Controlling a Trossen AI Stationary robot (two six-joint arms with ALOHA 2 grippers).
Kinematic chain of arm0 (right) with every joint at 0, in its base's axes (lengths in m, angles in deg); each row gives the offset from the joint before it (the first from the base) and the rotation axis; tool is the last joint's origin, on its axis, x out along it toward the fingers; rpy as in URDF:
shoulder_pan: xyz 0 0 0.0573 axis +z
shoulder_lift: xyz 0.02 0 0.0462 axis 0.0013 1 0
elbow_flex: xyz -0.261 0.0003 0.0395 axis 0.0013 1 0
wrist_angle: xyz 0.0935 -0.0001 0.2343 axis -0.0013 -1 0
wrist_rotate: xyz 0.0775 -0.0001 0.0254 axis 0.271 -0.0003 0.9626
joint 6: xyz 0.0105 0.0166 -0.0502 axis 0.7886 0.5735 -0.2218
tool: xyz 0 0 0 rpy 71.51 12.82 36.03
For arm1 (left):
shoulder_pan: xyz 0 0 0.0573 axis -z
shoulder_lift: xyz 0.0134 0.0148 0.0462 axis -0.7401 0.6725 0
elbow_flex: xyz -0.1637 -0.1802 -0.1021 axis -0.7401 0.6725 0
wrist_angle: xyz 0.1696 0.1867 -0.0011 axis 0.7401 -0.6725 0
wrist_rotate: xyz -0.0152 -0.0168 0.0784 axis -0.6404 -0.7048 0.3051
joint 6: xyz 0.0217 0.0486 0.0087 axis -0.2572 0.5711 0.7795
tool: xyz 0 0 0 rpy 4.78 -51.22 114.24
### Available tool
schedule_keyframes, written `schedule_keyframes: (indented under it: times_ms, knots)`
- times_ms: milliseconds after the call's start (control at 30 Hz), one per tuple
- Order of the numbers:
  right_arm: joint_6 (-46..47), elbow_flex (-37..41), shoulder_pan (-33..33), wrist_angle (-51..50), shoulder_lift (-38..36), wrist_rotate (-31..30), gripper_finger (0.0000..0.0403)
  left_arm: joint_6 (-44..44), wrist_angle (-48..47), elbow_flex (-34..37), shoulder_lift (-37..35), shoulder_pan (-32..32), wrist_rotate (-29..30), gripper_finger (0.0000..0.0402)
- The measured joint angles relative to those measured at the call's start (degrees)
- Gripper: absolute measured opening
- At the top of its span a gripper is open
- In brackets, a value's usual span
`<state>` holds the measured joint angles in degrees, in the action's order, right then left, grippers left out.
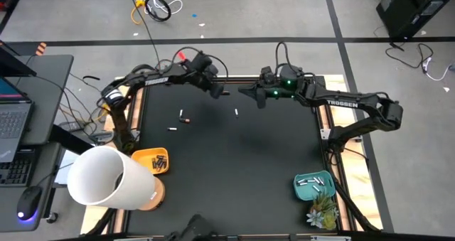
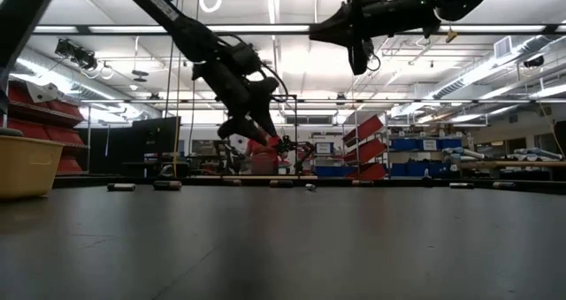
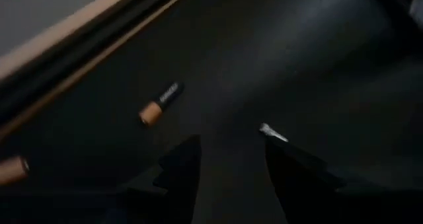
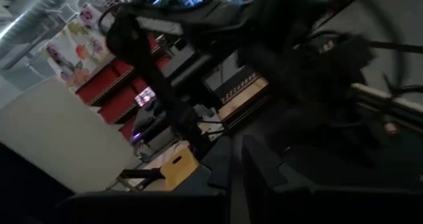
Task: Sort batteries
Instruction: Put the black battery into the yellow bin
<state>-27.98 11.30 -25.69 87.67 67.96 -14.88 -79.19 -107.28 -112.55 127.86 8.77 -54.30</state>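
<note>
Overhead: left gripper (image 3: 228,164) part open above dark battery (image 3: 160,103), touching nothing; right gripper (image 4: 236,159) pressed together, empty.

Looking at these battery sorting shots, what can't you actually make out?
- High view: the white cylinder covers part of the yellow tray.
- Left wrist view: a second copper-ended battery is cut off by the edge.
- Right wrist view: whether the right gripper holds anything; its shut fingers are dark and blurred.
</note>
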Motion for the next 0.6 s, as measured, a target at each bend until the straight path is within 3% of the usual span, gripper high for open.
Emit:
schedule_keyframes:
  times_ms: [300,600]
  knots:
    - [0.05,0.00,4.03,0.11,-0.07,-1.15,0.0022,15.66,-1.64,-6.34,4.09,-0.10,0.61,0.0186]
    - [0.66,0.00,4.70,0.26,-2.29,-7.05,0.0021,19.17,-3.47,-6.39,7.73,-1.58,0.57,0.0172]
